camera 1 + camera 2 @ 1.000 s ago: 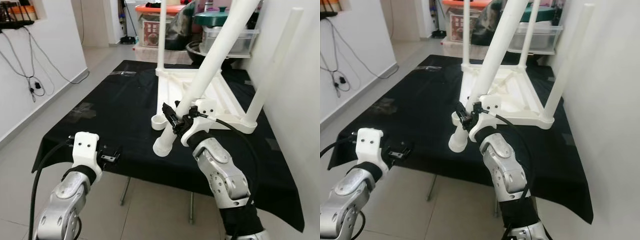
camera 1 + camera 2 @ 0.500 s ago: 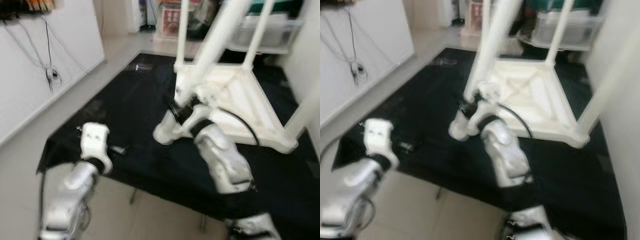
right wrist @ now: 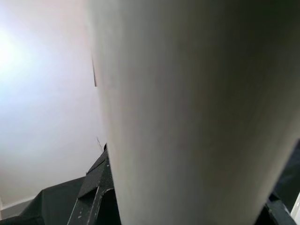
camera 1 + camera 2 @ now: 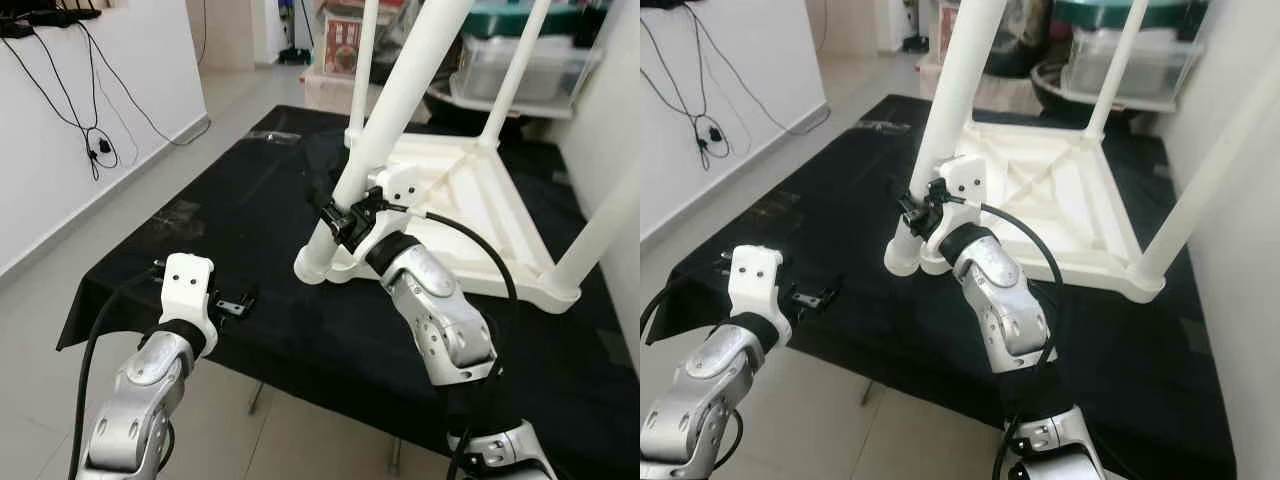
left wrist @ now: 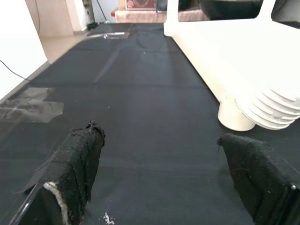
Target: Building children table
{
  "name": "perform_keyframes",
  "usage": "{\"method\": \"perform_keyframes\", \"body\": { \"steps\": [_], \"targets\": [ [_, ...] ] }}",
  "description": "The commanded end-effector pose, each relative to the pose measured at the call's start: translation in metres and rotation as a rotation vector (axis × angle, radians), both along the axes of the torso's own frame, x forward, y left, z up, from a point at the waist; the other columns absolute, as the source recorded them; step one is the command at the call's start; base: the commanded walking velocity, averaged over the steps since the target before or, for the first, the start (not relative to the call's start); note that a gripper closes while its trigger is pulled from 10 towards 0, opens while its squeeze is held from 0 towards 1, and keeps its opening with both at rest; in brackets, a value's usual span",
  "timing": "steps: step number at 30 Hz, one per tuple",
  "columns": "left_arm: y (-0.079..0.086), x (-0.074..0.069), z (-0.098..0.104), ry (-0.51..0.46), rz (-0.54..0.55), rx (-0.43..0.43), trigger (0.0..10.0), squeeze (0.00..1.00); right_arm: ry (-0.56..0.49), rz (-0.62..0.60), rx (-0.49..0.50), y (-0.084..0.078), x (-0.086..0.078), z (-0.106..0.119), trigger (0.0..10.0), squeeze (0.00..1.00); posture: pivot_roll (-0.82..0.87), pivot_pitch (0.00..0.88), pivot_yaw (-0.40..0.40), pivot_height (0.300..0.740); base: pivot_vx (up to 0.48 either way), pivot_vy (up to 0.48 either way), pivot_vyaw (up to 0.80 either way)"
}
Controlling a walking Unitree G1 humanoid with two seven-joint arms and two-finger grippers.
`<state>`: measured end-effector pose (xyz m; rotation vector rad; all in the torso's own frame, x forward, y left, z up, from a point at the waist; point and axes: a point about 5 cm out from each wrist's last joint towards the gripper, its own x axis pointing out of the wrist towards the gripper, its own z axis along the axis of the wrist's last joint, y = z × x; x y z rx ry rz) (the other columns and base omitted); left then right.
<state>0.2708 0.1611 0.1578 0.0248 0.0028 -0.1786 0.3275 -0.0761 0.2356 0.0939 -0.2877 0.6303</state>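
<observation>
The upturned children table [image 4: 470,215] lies on the tabletop [image 4: 230,230], toward its right. A loose leg [image 4: 375,140] leans before it. Storage boxes [image 4: 520,65] stand behind.

Right gripper [image 4: 338,222] raised, fingers clamped; left gripper [image 4: 234,303] low, fingers [image 5: 77,157] apart.

1. The loose table leg [image 4: 385,140] looks like smooth, matt white plastic.
2. The upturned tabletop [image 4: 480,215] is the same white plastic, ribbed underneath.
3. A matt black cloth [image 4: 230,210] covers the desk.
4. The left pincer [image 5: 164,178] has fingers [image 5: 77,161] wrapped in rough black fabric.
5. The floor [image 4: 60,290] is glossy tile.
</observation>
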Motion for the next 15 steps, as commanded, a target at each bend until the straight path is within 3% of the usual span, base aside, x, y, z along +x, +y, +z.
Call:
{"method": "perform_keyframes", "body": {
  "steps": [1, 6, 10, 15],
  "targets": [
    [0.0019, -0.0005, -0.002, 0.002, 0.012, -0.011, 10.0, 0.0, -0.021, -0.002, 0.01, -0.0006, 0.0011, 0.0035, 10.0, 0.0, 0.1, 0.0, -0.02, 0.74, 0.0, 0.0, 0.0],
    [-0.0024, 0.0009, 0.0, -0.003, 0.0, -0.03, 10.0, 0.0, -0.014, 0.005, 0.01, 0.0041, -0.0011, 0.0004, 10.0, 0.0, 0.1, 0.0, -0.015, 0.74, 0.246, 0.0, 0.0],
    [-0.0025, 0.0017, 0.0003, -0.003, -0.004, -0.03, 10.0, 0.0, -0.015, -0.003, 0.005, 0.0056, -0.0007, -0.0006, 10.0, 0.0, 0.1, 0.0, -0.013, 0.74, 0.356, 0.0, 0.71],
    [-0.0025, 0.002, 0.0005, -0.004, -0.008, -0.031, 10.0, 0.0, 0.015, -0.022, 0.02, 0.002, 0.0026, -0.0029, 10.0, 0.0, 0.1, 0.0, -0.012, 0.74, 0.365, 0.0, 0.0]
  ]
}}
